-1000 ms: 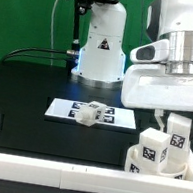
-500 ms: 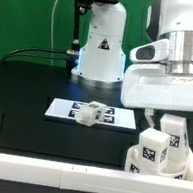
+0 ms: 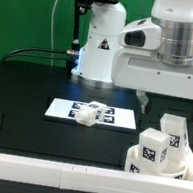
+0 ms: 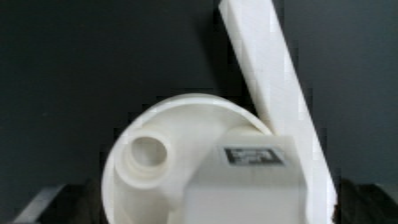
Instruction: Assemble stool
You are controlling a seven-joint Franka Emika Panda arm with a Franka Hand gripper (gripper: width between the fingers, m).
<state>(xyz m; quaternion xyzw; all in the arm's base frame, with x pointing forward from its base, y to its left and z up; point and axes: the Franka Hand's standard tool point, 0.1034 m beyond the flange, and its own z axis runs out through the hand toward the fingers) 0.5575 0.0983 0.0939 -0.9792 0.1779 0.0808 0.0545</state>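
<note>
White rail [image 3: 62,170] along the near edge. Stool seat [image 3: 134,163] near right, just behind the rail, two tagged legs [image 3: 156,144] upright on it. Gripper [image 3: 173,109] above it, jaws spread, holding nothing. Loose leg [image 3: 92,112] lies farther left on the marker board [image 3: 60,107].

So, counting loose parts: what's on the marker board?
One white tagged leg lies on the marker board, near its front edge. The board's surface beneath it is covered.

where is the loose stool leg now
The loose leg lies on the marker board, mid-table, to the exterior view's left of the upright stool parts.
</note>
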